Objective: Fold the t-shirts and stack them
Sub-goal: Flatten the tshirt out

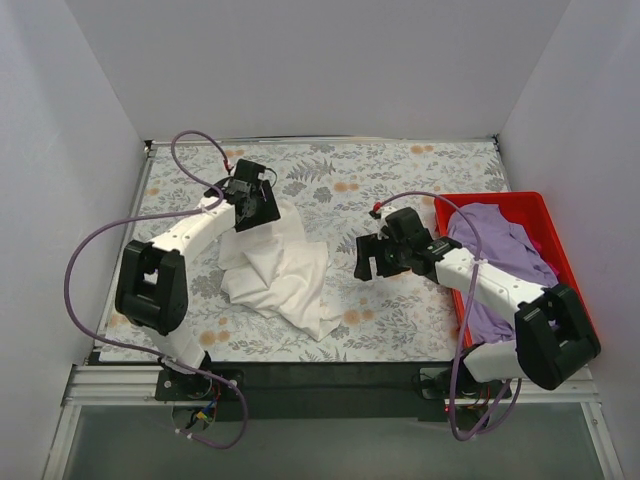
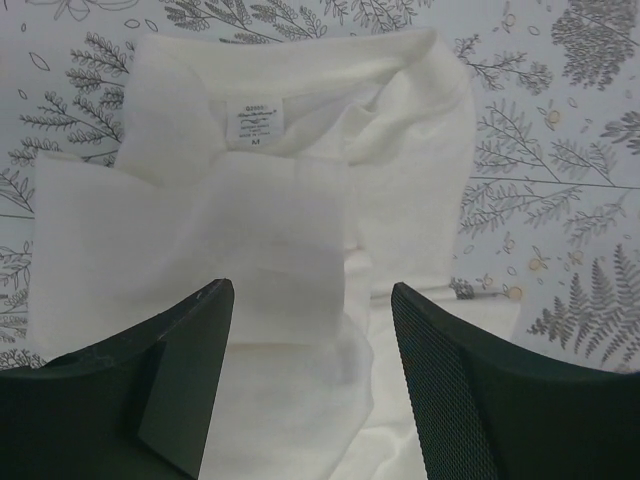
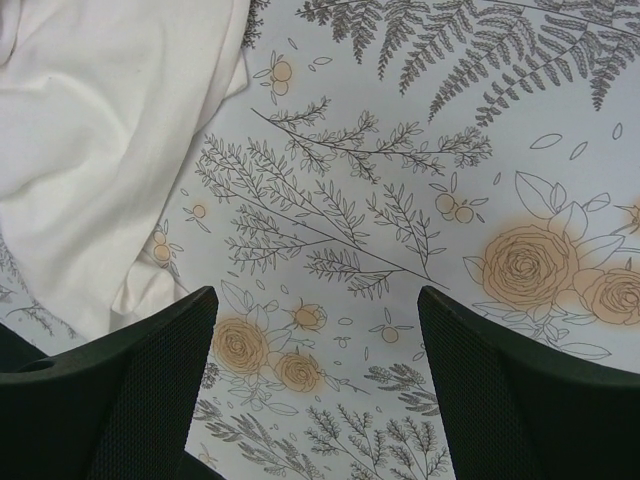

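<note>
Below left pincer, white t-shirt

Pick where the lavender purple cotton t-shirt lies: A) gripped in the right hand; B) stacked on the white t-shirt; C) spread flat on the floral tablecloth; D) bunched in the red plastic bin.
D: the lavender purple cotton t-shirt lies bunched inside the red plastic bin, apart from the crumpled white cotton t-shirt, and the right hand is open and empty.

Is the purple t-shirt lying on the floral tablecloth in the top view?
No, the purple t-shirt lies inside the red bin.
</note>
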Robot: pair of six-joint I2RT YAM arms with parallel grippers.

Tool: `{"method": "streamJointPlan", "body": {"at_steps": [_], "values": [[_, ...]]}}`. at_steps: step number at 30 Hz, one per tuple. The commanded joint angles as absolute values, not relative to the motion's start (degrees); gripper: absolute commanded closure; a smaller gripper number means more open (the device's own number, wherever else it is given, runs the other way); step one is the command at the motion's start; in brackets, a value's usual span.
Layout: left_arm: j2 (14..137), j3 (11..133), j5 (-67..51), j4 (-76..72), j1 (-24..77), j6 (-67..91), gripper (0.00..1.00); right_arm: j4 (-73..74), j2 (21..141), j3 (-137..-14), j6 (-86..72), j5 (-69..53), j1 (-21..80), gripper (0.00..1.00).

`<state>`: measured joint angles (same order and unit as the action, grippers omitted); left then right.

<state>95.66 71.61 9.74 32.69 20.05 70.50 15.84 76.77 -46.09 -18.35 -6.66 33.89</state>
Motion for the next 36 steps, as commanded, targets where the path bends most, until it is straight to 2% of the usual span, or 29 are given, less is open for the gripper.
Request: {"method": "streamJointPlan", "body": {"at_steps": [1,9,12,13,16,17,18,26,34,36], "values": [[98.4,75.8,16.4,34.3,21.6,66.9,0.40,12.6,78.0,-48.5,-17.6,-7.8,35.6,0.27],[102.5,75.4,20.5,34.7,24.1,65.7,0.42,9.8,84.5,-51.7,-18.3,-7.5,41.2,0.27],[102.0,74.1,20.7,34.3,24.3,65.6,0.56,9.1,88.0,-54.7,-18.2,-7.3,43.0,0.27],[101.5,73.7,20.7,34.2,24.3,65.6,0.68,9.1,88.8,-55.5,-17.8,-7.1,43.2,0.27],[99.7,72.1,21.7,33.9,24.3,64.8,0.85,8.5,92.5,-58.8,-17.2,-6.0,43.7,0.28],[98.5,71.3,22.0,33.8,24.3,64.2,0.97,8.5,94.1,-59.7,-16.4,-5.5,43.7,0.28],[97.9,71.2,22.1,34.1,24.3,63.8,1.00,8.5,95.1,-60.5,-15.9,-4.9,43.6,0.28],[89.1,67.2,22.1,35.2,21.2,63.0,1.00,8.6,104.7,-70.0,-12.6,-2.9,43.5,0.34],[78.9,66.2,21.7,36.8,12.8,60.4,1.00,8.6,112.1,-74.4,-11.6,-3.8,43.5,0.34],[76.6,65.8,21.4,37.1,10.7,60.0,1.00,8.6,113.3,-74.6,-11.3,-4.1,43.5,0.38]]}}
